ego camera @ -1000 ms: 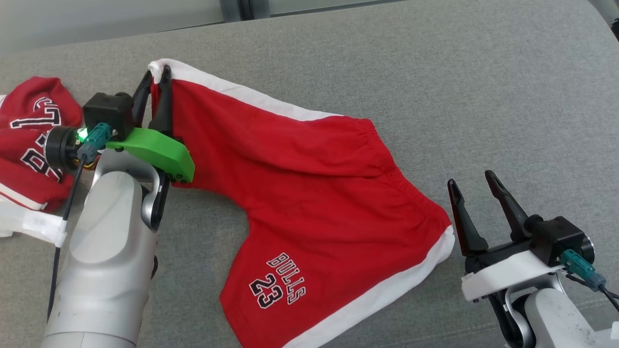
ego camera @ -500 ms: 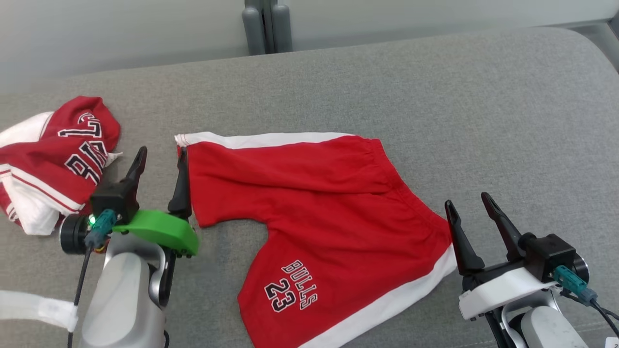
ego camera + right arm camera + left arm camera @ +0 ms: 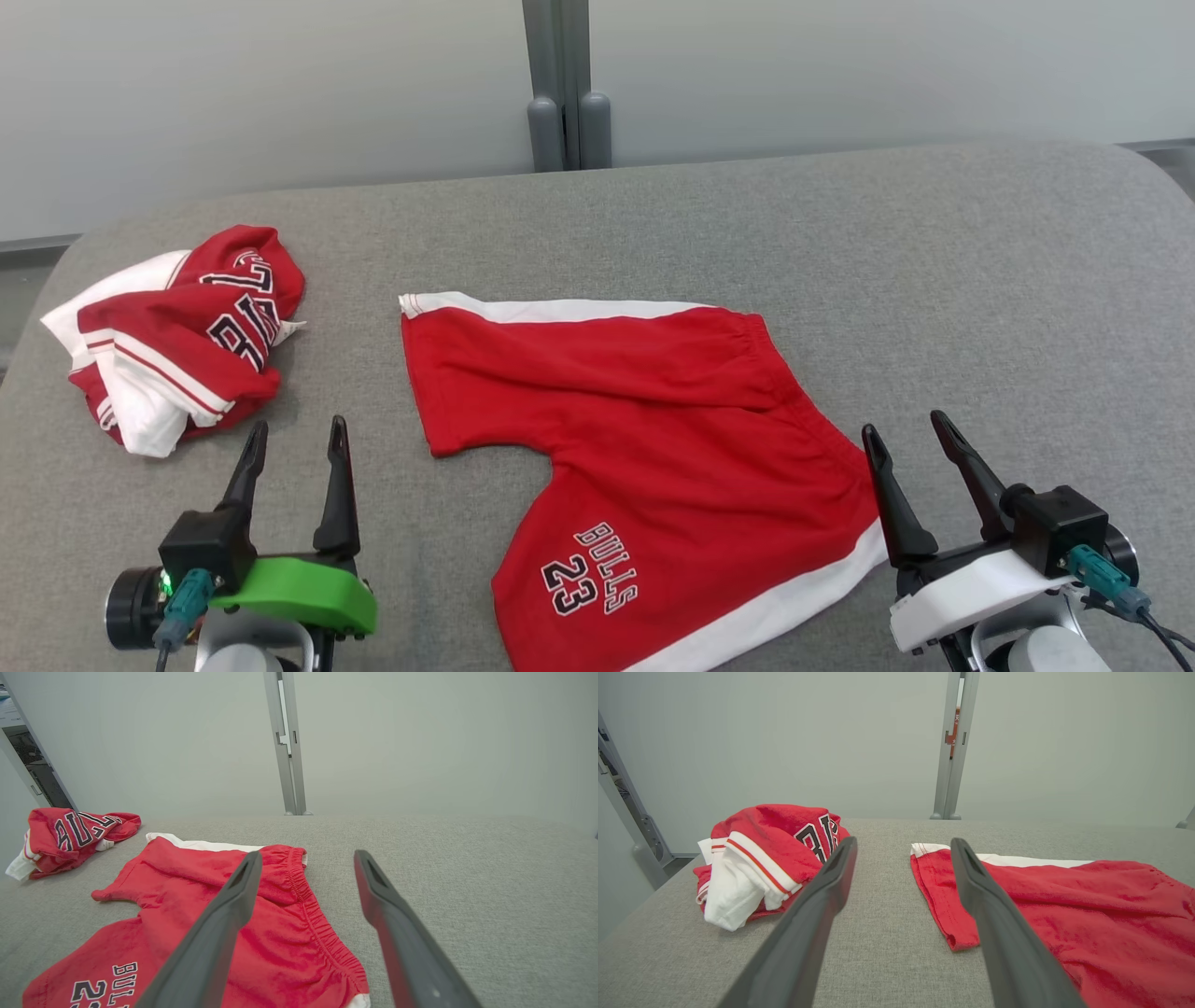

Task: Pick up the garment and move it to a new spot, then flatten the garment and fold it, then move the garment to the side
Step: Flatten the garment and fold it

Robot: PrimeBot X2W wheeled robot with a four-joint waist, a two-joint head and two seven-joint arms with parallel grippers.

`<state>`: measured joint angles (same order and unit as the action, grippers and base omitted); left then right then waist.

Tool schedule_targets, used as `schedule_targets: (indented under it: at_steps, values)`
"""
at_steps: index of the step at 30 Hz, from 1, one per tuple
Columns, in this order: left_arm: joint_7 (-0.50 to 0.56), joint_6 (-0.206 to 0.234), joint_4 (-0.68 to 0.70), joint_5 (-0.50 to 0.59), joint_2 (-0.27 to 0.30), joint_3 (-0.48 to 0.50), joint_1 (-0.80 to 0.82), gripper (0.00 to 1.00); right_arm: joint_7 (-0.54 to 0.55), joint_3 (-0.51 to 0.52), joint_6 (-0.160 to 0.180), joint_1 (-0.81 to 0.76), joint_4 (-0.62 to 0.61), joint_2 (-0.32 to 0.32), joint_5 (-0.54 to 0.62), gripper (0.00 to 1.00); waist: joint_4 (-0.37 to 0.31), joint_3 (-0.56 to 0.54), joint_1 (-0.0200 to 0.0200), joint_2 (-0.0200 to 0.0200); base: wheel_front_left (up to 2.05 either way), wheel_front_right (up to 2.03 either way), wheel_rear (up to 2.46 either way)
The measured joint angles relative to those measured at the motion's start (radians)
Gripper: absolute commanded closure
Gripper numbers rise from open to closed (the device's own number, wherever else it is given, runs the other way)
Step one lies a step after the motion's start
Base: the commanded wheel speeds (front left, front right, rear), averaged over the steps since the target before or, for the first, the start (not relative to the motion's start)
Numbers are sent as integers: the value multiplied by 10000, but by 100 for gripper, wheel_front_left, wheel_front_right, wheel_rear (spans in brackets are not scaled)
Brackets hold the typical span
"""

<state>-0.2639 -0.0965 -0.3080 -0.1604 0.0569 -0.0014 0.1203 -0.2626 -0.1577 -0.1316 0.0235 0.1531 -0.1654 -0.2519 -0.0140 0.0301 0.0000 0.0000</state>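
Observation:
The garment (image 3: pixel 653 448) is a pair of red shorts with white side stripes and "BULLS 23" printed on one leg, lying spread flat on the grey cushion (image 3: pixel 980 280); it also shows in the left wrist view (image 3: pixel 1087 914) and the right wrist view (image 3: pixel 210 905). My left gripper (image 3: pixel 296 431) hovers near the front left, open and empty, short of the shorts' left leg hem. My right gripper (image 3: pixel 907 425) stands open and empty at the front right, just beside the waistband end.
A crumpled red and white jersey (image 3: pixel 177 336) lies at the cushion's left end, also seen as a heap (image 3: pixel 761 858) in the left wrist view. A grey post (image 3: pixel 560 93) stands against the pale wall behind the cushion's far edge.
My left gripper let go of the shorts' leg corner, opened, and drew back toward the front. The leg now lies flat. The head camera tilted up, shifting the whole picture down.

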Motion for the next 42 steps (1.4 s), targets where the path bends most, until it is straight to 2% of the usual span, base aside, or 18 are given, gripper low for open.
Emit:
schedule_targets:
  at_steps: [9, 15, 18, 27, 42]
  values:
    - [-2, 151, 541, -79, -50, -73, -896, 0, 0, 79, 0, -221, -12, -10, 19, 0, 117, -358, 0, 0, 0, 0, 0]
    - [-2, 251, 581, -257, -58, -495, -1238, 0, 0, 111, 0, -317, -31, 8, 36, 0, 109, -371, 0, 0, 0, 0, 0]
    - [-2, 245, 336, -332, -63, -748, -1300, 0, 0, 125, 0, -334, -29, 36, 65, 0, 112, -358, 0, 0, 0, 0, 0]
    - [-2, -86, -999, -230, -77, -2332, -1276, 0, 0, 35, 0, -325, 23, 33, 61, 0, 34, -257, 0, 0, 0, 0, 0]
    - [0, -163, -3081, -798, -82, -3921, -451, 0, 0, -48, 0, -58, 140, -109, -19, 0, -354, 271, 0, 0, 0, 0, 0]
